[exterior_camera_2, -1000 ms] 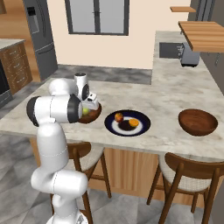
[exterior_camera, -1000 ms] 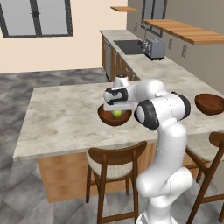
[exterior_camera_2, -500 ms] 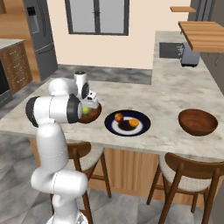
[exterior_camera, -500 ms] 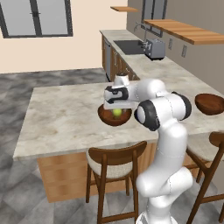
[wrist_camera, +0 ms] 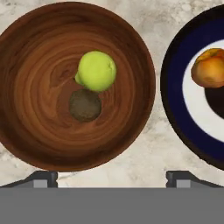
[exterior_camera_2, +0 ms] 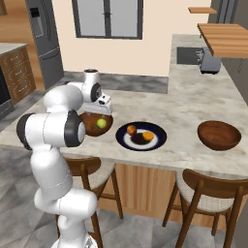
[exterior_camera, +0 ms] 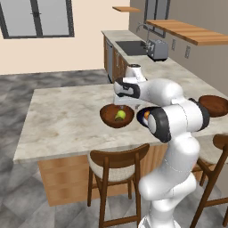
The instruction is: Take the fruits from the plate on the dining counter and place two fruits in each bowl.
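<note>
**Ana:** While the gripper hung over the near bowl, how did the jaws stand?

**Ben:** Apart, holding nothing; the two dark tips sat wide at the bottom of the hand view. Two fruits lay inside that bowl, the yellow-green fruit touching the brownish-green fruit. So that bowl looked to have its share.

**Ana:** And the others?

**Ben:** On the navy plate, just beside that bowl on the bench. The red fruit and the orange fruit lay there, with a dark patch between them that I took for the plate's centre. The far bowl stood well apart along the bench and looked empty from the right base view.

**Ana:** How would they handle?

**Ben:** Light and firm, I judged, but round and smooth, so apt to roll on a flat plate or squirt out of a pinch. I would close across the widest part, straight down from above, and let go low in the bowl to spare it a bounce.

**Ana:** Anything hard to make out?

**Ben:** The hand view cut the plate at its right edge, showing one orange-red fruit, partly cropped. In the left base view the arm hid nearly all of the plate; only a sliver of orange peeped out. The far bowl's floor was partly hidden by its own wall.
</note>
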Robot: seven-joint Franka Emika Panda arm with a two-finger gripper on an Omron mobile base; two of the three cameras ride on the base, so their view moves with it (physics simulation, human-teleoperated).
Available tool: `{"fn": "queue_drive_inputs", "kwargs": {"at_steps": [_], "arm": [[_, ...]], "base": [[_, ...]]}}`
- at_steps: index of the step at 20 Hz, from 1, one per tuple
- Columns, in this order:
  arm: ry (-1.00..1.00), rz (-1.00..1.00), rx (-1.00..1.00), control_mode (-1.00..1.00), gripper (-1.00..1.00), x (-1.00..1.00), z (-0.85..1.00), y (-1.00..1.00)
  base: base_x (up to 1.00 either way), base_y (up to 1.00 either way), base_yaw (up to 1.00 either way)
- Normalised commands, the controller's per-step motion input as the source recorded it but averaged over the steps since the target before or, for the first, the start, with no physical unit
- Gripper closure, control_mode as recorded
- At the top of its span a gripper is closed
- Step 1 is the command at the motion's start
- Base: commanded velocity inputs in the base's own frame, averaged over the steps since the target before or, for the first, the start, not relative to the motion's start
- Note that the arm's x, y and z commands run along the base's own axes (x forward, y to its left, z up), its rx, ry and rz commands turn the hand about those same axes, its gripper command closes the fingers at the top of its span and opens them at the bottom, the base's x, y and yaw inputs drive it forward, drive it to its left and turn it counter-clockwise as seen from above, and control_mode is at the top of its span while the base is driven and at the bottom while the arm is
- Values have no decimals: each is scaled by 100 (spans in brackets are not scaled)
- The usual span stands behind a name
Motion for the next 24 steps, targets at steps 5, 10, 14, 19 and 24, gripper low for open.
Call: {"fn": "queue_drive_inputs", "kwargs": {"at_steps": [5,10,14,19,24], "arm": [[-4,-1,1,-100,-100,-17,21,-60],[-13,-1,1,-100,-100,14,-7,-55],[-3,-2,4,-100,-100,18,-8,-69],[0,0,5,-100,-100,13,-28,-50],[0,0,8,-100,-100,11,-29,-32]], "base": [[0,0,0],[0,0,0],[0,0,0],[0,0,0],[0,0,0]]}}
